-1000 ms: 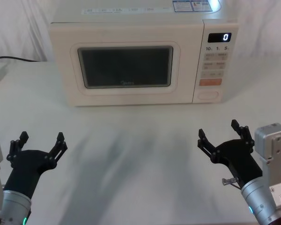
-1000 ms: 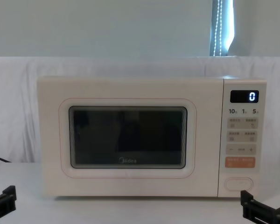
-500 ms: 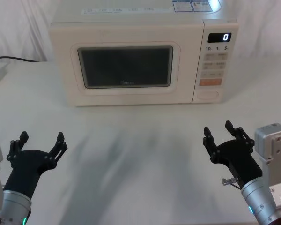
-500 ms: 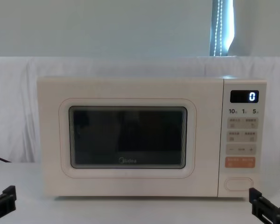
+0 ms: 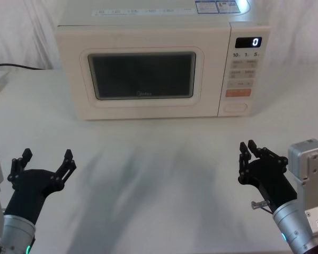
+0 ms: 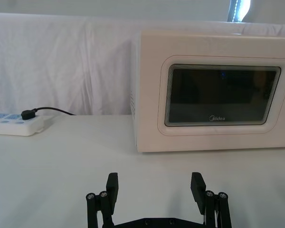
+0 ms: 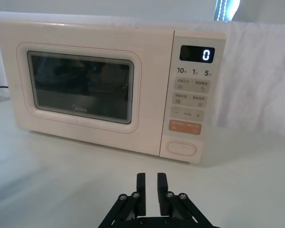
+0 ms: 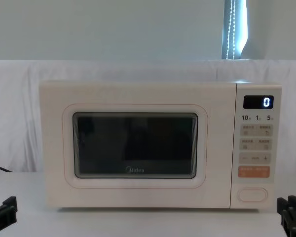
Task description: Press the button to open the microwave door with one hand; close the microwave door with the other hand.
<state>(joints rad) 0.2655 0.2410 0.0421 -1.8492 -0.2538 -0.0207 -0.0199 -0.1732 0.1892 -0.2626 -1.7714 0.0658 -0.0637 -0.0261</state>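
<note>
my right gripper [image 7: 150, 183] in front of the microwave's button [image 7: 182, 148], fingers nearly together to poke; left gripper [image 6: 155, 187] spread wide, waiting before the door [image 6: 222, 97].

We see a cream microwave door [image 5: 143, 74] with a dark, near-black glass window, ringed by a thin orange outline and a small grey logo. The button [image 5: 236, 107] is cream too, below an orange rectangular key [image 5: 238, 92] and pale cream square keys. The display [image 5: 248, 42] is black with a white digit. Both the left end effector [image 5: 44, 162] and right end effector [image 5: 249, 153] are black, the right one's wrist silver-grey. The worktop [image 5: 148, 159] is white, as is the draped cloth [image 6: 61, 61]; a black cable [image 6: 52, 111] runs to a white power strip [image 6: 14, 124].
</note>
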